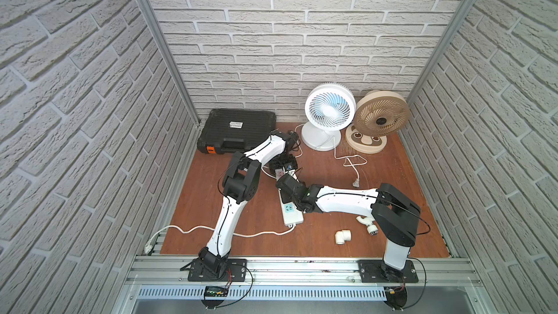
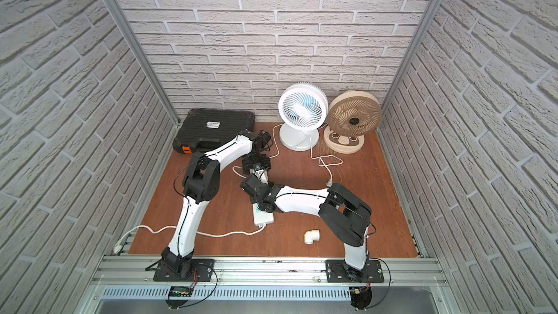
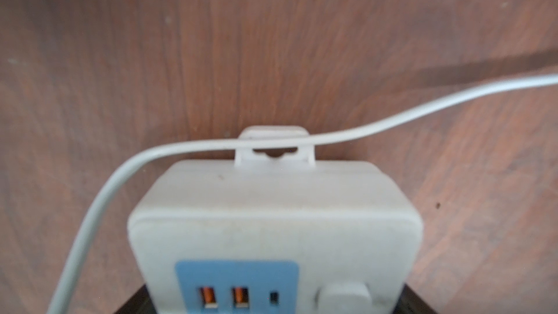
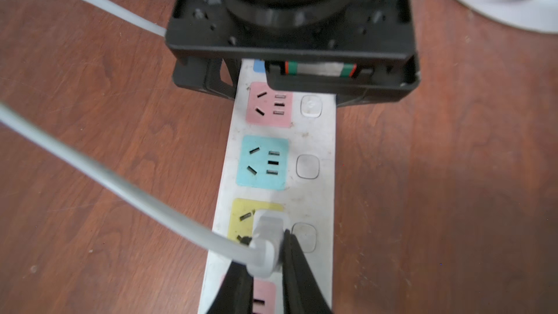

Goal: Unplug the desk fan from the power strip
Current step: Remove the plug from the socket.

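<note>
**Table** (image 1: pixel 193 200): one brown wood board, walled on three sides by brick-pattern panels.

**Arms:** two, white and black, both reaching from the table's near edge to its middle.

**Case** (image 1: pixel 238 129): one, black with an orange latch, lying flat in the table's far left corner.

**Fans:** two, upright side by side in the table's far right corner: a white fan (image 1: pixel 329 107) and a beige fan (image 1: pixel 382 116).

**Strip** (image 1: pixel 293 218): one, white, lying flat at the table's middle and running near to far. Its thick cord (image 1: pixel 187 232) trails to the table's near left corner. The right wrist view shows five socket panels on it: a blue sliver, pink, teal, yellow and pink.

**Left gripper** (image 4: pixel 287 92): jaws spread wide over the strip's far end, with one finger against each long side.

**Right gripper** (image 4: pixel 262 249): jaws drawn almost together, pinching the flat white plug (image 4: pixel 268 228) by its two sides. This plug sits in the yellow panel, and its thin cord leads off sideways.

**Plugs:** three. One is seated in the strip. A loose plug (image 1: pixel 356 183) lies right of the table's middle. An end plug (image 1: pixel 148 247) on the thick cord lies just off the table's near left corner.

**Fittings:** two, small and white, toward the table's near right: an elbow (image 1: pixel 342 237) and a nozzle (image 1: pixel 367 225).
</note>
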Robot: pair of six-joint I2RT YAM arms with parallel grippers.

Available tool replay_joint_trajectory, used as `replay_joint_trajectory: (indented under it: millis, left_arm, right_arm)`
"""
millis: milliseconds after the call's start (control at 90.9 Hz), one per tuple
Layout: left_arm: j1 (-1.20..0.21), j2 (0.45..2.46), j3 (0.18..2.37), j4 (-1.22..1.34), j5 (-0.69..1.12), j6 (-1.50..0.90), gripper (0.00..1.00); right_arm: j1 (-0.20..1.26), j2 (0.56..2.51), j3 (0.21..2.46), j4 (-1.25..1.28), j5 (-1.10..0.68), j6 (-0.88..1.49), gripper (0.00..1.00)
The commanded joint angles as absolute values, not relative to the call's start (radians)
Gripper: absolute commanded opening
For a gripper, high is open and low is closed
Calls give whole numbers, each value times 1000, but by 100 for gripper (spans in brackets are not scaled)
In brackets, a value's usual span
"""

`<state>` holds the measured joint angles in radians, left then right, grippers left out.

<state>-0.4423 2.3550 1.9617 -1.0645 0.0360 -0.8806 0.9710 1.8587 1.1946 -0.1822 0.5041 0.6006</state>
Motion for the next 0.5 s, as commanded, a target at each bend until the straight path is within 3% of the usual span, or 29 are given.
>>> replay_joint_trajectory:
  millis: [0, 484]
  left_arm:
    - [-439, 2469, 1883, -1151, 96, -919, 0]
    - [-437, 2464, 1875, -1144, 90, -923, 0]
  right_arm:
    - [989, 1887, 1238, -231, 615, 543, 3]
    - [993, 1849, 1198, -193, 586, 547, 3]
